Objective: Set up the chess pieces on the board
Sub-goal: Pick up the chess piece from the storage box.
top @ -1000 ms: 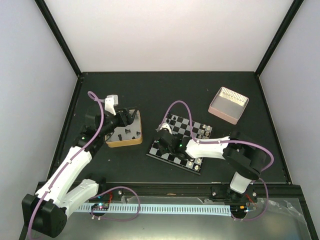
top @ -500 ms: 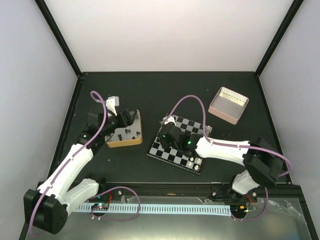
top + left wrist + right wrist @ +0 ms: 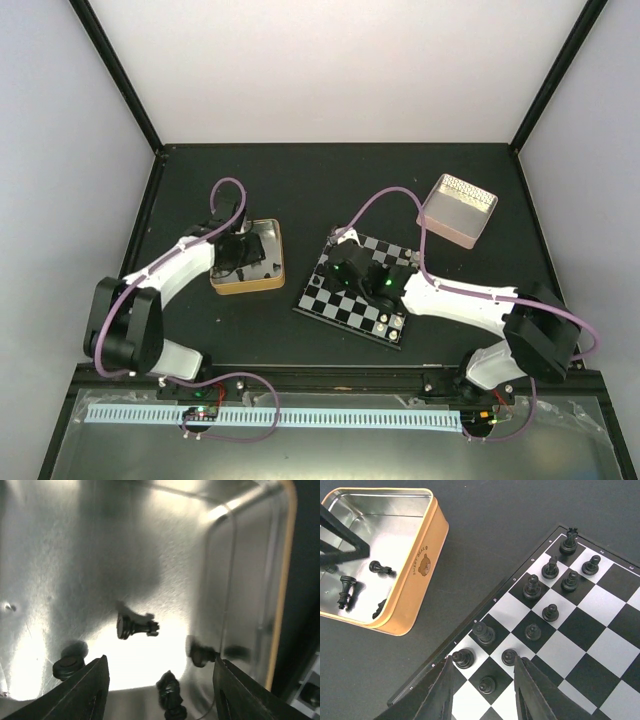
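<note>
Reaching into the tin (image 3: 415, 580), the left hand (image 3: 159, 680) hangs with fingers apart over loose chess pieces (image 3: 135, 626) lying on its floor, none gripped. The right hand (image 3: 484, 692), apart and empty, hovers above the board (image 3: 580, 630), where more stand. Recommendation: centre on one piece, close squarely, and lift clear of the wall.

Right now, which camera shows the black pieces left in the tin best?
Left wrist: it looks straight into the tin, with four black pieces close up. Right wrist shows three, small, from the side. In top external the left gripper hides most of them.
</note>
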`<state>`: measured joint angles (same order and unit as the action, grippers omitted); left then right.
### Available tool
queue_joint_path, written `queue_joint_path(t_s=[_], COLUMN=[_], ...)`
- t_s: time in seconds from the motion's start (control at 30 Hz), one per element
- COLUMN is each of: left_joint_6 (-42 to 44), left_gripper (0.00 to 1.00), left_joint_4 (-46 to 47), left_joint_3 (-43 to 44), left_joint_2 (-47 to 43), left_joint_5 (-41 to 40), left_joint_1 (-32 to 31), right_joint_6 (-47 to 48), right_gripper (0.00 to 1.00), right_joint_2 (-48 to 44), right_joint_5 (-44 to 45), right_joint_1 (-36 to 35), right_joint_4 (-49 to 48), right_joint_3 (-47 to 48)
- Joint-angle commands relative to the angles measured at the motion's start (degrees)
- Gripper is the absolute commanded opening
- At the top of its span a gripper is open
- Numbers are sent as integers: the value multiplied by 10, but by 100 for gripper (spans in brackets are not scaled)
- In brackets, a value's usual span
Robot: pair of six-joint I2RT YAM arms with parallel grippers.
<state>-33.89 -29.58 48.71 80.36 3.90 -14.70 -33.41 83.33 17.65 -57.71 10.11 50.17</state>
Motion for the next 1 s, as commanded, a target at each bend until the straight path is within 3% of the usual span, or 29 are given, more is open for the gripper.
queue_joint_path(t_s=[0.0,0.3,0.57,0.7,0.97], left_joint_6=[-10,-10,-1,5,10], left_gripper=[60,57,35,29,32], left_joint_4=[-32,-40,-28,-26,1], left_joint_3=[25,51,69,79,81], left_joint_2=[36,125,158,172,180], left_joint_5=[-6,11,11,-8,-11], left_joint_1=[3,3,3,3,3], right_joint_6=[-6,-8,-10,-10,-10], right_gripper=[35,35,35,34,34], right_joint_2=[-24,-15,-19,-20,-17], right_joint_5=[8,-3,-4,-5,-8], right_joint_1=[4,5,5,5,5], right_joint_4=[0,-9,-8,-8,-7], right_joint_3=[-8,-13,-16,-15,-12])
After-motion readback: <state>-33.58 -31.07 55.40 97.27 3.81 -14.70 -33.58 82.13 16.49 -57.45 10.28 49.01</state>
